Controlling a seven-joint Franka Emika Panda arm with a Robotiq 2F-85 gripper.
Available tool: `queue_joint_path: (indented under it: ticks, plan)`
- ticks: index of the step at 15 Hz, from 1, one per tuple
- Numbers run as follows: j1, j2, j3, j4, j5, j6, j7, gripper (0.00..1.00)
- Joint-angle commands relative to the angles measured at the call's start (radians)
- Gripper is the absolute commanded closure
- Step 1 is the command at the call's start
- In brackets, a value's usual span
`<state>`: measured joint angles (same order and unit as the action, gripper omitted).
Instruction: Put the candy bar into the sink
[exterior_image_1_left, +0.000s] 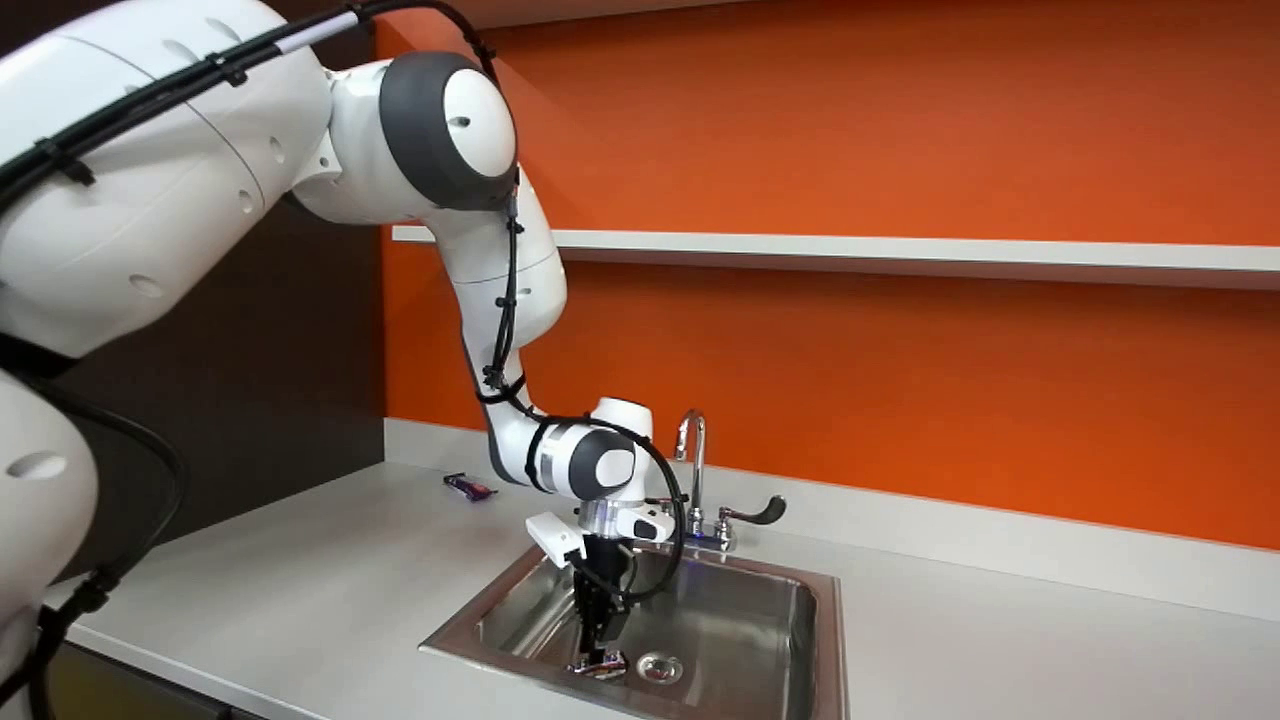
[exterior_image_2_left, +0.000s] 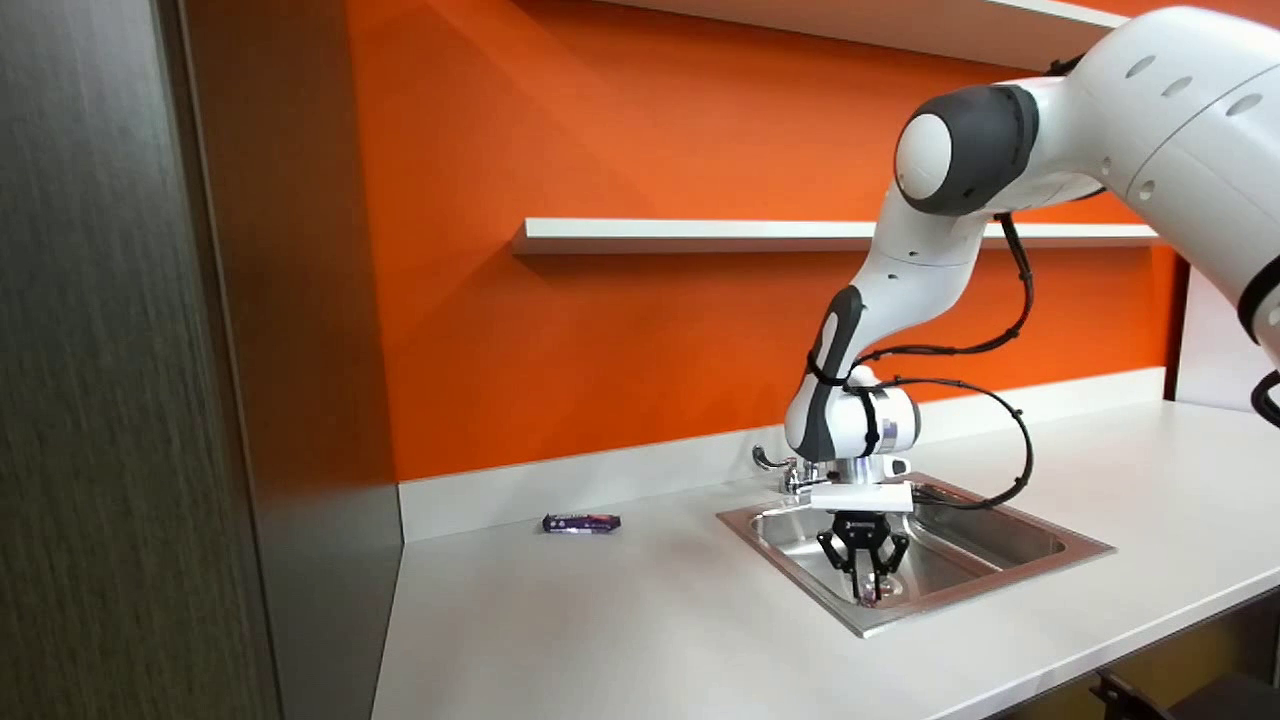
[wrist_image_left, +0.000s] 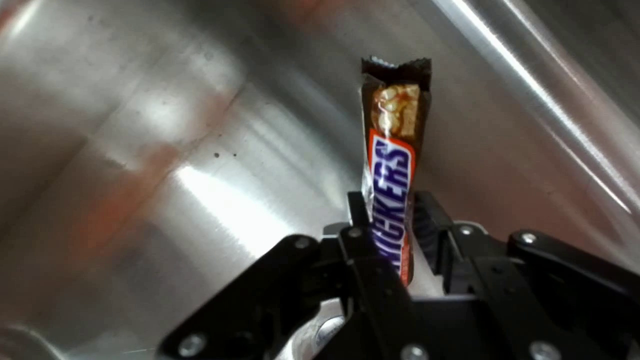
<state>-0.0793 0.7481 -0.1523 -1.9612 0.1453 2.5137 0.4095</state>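
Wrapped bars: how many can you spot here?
2. The Snickers bar is inside the sink, with the gripper straddling it; a purple-wrapped bar lies on the counter, outside the sink. More could be hidden behind the arm.

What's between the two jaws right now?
The Snickers bar lies between the jaws, one end showing past their tips; the wrist view shows this, with the sink around it. Whether they grip it, I cannot tell.

Both ext. views face wall, incl. sink; wrist vw. close above.
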Motion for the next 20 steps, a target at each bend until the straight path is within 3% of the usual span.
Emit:
queue_joint_path:
  ticks: [1, 6, 14, 20]
  plan:
    - [-0.004, -0.035, 0.004, -0.014, 0.023, 0.010, -0.024, 0.37]
    - [-0.008, -0.163, 0.008, -0.078, 0.014, 0.000, -0.062, 0.01]
    - [-0.007, -0.450, 0.066, -0.286, -0.014, -0.129, -0.304, 0.00]
    - [0.037, -0.708, 0.087, -0.476, -0.094, -0.275, -0.373, 0.00]
